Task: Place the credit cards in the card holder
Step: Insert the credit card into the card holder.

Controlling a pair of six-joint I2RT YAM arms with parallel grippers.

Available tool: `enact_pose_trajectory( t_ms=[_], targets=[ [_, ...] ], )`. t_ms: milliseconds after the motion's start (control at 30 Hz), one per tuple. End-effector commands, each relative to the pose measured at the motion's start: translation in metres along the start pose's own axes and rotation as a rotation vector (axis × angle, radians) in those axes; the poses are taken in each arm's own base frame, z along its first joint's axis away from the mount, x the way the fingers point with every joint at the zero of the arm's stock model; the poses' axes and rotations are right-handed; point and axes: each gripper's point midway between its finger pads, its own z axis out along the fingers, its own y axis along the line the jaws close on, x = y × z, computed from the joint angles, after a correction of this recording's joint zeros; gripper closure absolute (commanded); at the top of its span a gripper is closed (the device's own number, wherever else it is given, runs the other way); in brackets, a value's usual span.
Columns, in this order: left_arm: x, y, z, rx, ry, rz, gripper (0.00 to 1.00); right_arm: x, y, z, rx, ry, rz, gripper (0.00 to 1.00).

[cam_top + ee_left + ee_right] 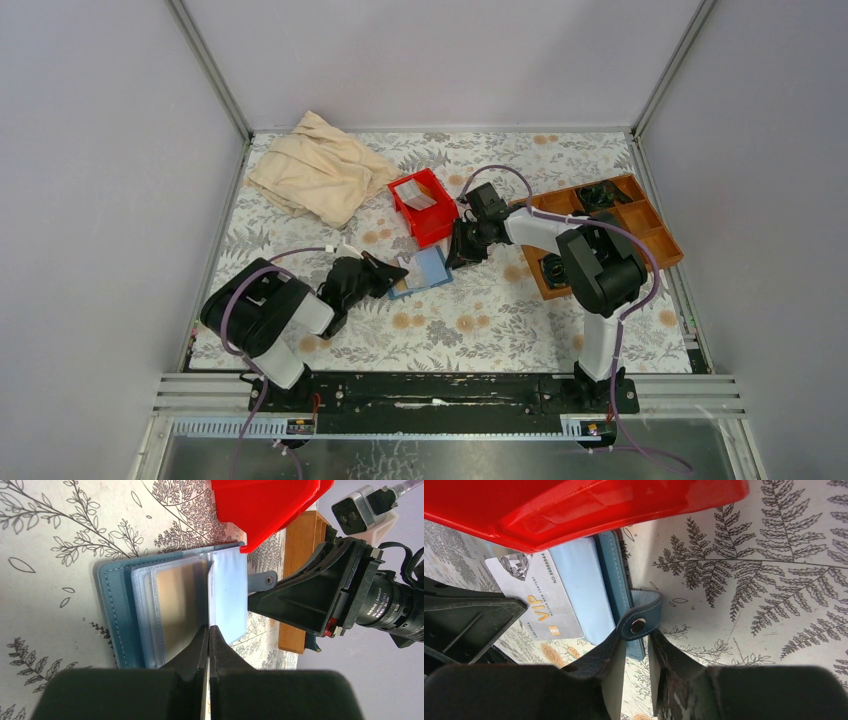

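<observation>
The teal-blue card holder (pixel 432 268) lies open on the floral table, its clear slots up (pixel 117 610). My left gripper (pixel 208 627) is shut on a silver credit card (pixel 210 595), held on edge over the open slots; its printed VIP face shows in the right wrist view (pixel 531 597). My right gripper (pixel 636 637) is at the holder's far edge (pixel 611 575), fingers slightly apart, with the snap strap (pixel 640 622) lying across its tips. In the top view the left gripper (pixel 397 270) and right gripper (pixel 458 255) flank the holder. Another pale card (pixel 418 197) lies in the red bin.
The red plastic bin (pixel 438 222) stands just behind the holder and overhangs it in both wrist views. A brown wooden compartment tray (pixel 655 235) sits at the right. A beige cloth (pixel 320 175) is heaped at the back left.
</observation>
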Motion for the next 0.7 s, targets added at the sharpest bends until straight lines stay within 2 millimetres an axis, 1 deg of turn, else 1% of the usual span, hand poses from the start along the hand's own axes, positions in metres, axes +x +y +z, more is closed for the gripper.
enact_pose_trajectory(
  t_ms=[0,467,667],
  targets=[
    [-0.0080,-0.0092,0.0051,0.040,-0.052,0.031,1.00,-0.0060,-0.0028,0.0001,0.018,-0.003,-0.010,0.71],
    [-0.0095,-0.0043,0.0043,0.033,-0.085,0.004,1.00,-0.0008,-0.0059,0.0011,0.026,0.015,-0.003,0.71],
    [-0.0089,0.0007,0.0024,0.018,-0.085,0.021,1.00,-0.0049,-0.0082,-0.0017,0.048,0.001,-0.006,0.69]
  ],
)
